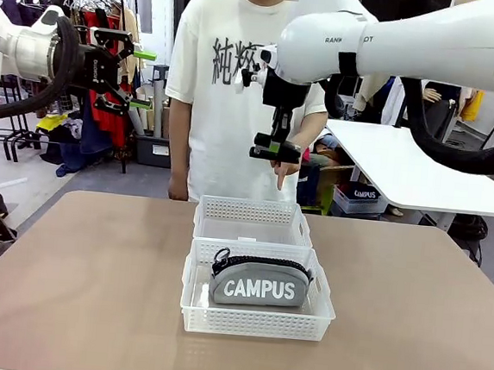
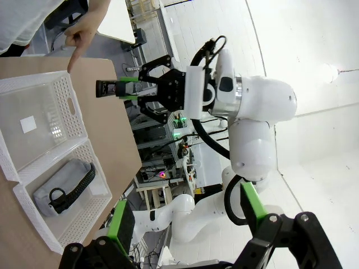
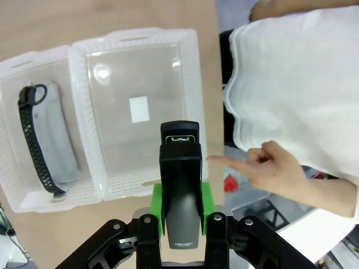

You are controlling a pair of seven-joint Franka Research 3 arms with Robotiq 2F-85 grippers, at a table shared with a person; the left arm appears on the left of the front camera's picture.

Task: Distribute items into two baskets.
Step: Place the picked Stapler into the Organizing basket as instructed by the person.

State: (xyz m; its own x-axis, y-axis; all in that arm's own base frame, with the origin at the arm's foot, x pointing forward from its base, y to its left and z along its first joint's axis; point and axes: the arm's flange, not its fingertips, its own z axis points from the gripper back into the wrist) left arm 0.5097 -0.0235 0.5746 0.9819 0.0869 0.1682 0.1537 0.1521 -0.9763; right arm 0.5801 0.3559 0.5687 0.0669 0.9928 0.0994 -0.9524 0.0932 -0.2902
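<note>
**Pouch in near basket; stapler held above far basket**

Nearest the front camera: the near basket [image 1: 257, 322], white lattice-sided, sits on the brown bench [image 1: 73, 291]. The grey pouch [image 1: 258, 283] lies inside it, "CAMPUS" lettering facing the camera, black zip along the top edge.

Just behind, touching end to end, is the far basket [image 1: 252, 222]. It holds nothing but a small white label on its floor.

Above the far basket's far rim hangs the right tool [image 1: 275, 153], pointing down, jaws clamped on the black stapler [image 3: 180, 196]. In the right wrist view the stapler runs lengthwise between the green pads [image 3: 159, 208], its nose over the basket's floor.

The person's hand [image 1: 285, 161] is just behind the right tool, index finger pointing down toward the bench at the far basket's far right corner. The person stands at the far edge of the bench in a white T-shirt [image 1: 225, 88].

The left tool [image 1: 137, 78] is raised well above the bench at the left, off to the side, aimed toward the middle, jaws wide apart and holding nothing.
</note>
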